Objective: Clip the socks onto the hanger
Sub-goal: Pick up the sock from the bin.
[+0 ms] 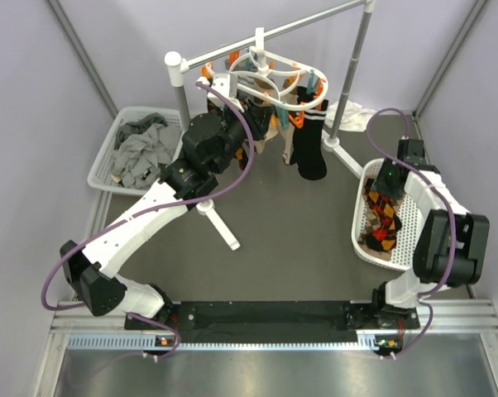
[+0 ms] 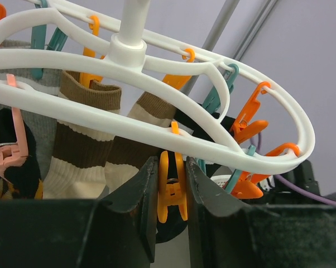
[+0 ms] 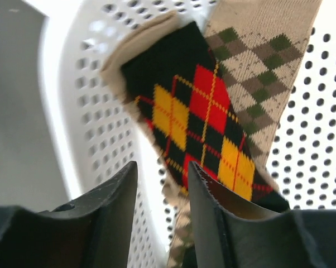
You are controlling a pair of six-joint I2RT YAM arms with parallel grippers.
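The white oval hanger (image 1: 270, 78) hangs from the rail, with several socks clipped on, among them a black one (image 1: 309, 149). In the left wrist view its ring (image 2: 157, 120) is just above my left gripper (image 2: 172, 187), whose fingers press both sides of an orange clip (image 2: 172, 195). Brown-striped socks (image 2: 78, 151) hang behind it. More argyle socks (image 1: 381, 219) lie in the white basket (image 1: 358, 217) on the right. My right gripper (image 3: 162, 190) is open just above a black, red and yellow argyle sock (image 3: 201, 123) and a beige one (image 3: 257, 61).
A white basket (image 1: 100, 157) of grey socks (image 1: 141, 149) stands at the back left. The rail stand (image 1: 361, 58) spans the back, and one of its feet (image 1: 220, 223) reaches toward the middle. A white cloth (image 1: 352, 112) lies by its right post.
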